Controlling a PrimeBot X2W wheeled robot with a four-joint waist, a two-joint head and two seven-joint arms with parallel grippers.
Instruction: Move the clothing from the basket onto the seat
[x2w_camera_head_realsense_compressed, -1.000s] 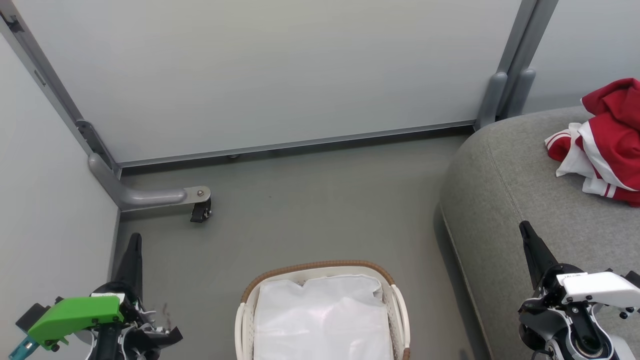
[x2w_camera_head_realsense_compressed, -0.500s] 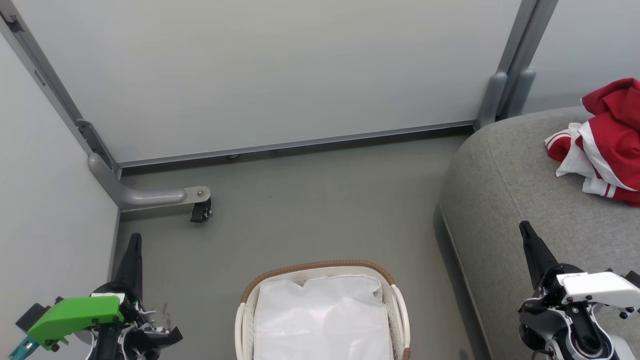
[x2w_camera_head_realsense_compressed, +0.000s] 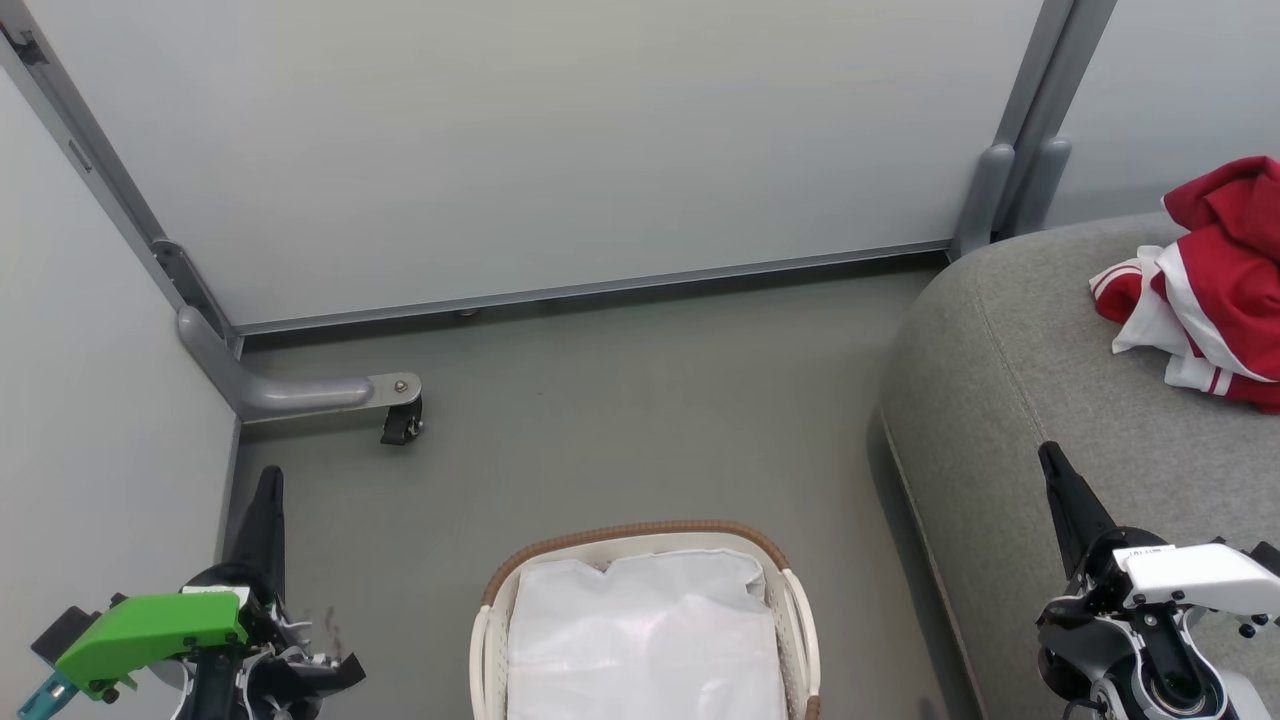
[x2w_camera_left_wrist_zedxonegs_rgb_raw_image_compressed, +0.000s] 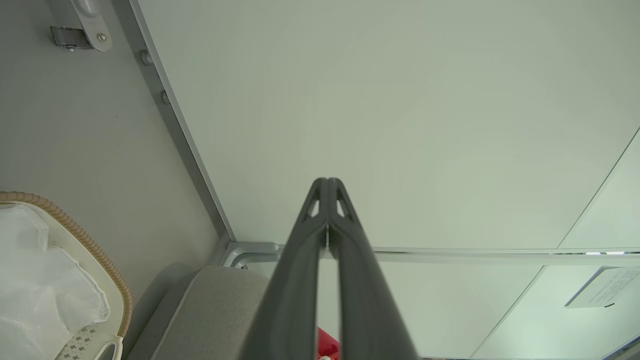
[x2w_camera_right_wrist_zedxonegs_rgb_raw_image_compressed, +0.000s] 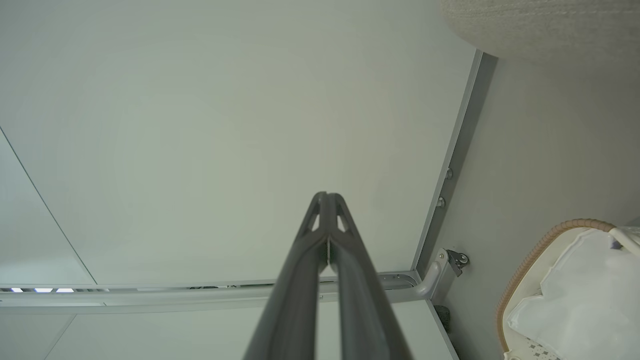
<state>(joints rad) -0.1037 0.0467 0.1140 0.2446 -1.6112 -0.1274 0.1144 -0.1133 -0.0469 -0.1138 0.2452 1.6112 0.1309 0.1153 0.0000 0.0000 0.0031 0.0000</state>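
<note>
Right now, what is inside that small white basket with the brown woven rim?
A crumpled white fabric liner lines the small white basket. Anything beneath it is covered, and the basket's near end is cut off. The red-and-white clothing lies on the grey fabric seat.

Clothing (x2w_camera_head_realsense_compressed: 1225, 270): bright red, white stripes and trim. Basket (x2w_camera_head_realsense_compressed: 640, 528): white, brown woven rim; liner (x2w_camera_head_realsense_compressed: 645, 640) white. Seat (x2w_camera_head_realsense_compressed: 1020, 400): grey fabric. Floor (x2w_camera_head_realsense_compressed: 620, 400): dull grey-green. Left end effector (x2w_camera_head_realsense_compressed: 268, 480) black, green cover (x2w_camera_head_realsense_compressed: 150, 630); right end effector (x2w_camera_head_realsense_compressed: 1050, 460) black, white cover (x2w_camera_head_realsense_compressed: 1195, 575).

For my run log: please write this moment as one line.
clothing: on seat | basket: white liner showing | left claw: shut, empty | right claw: shut, empty
</note>
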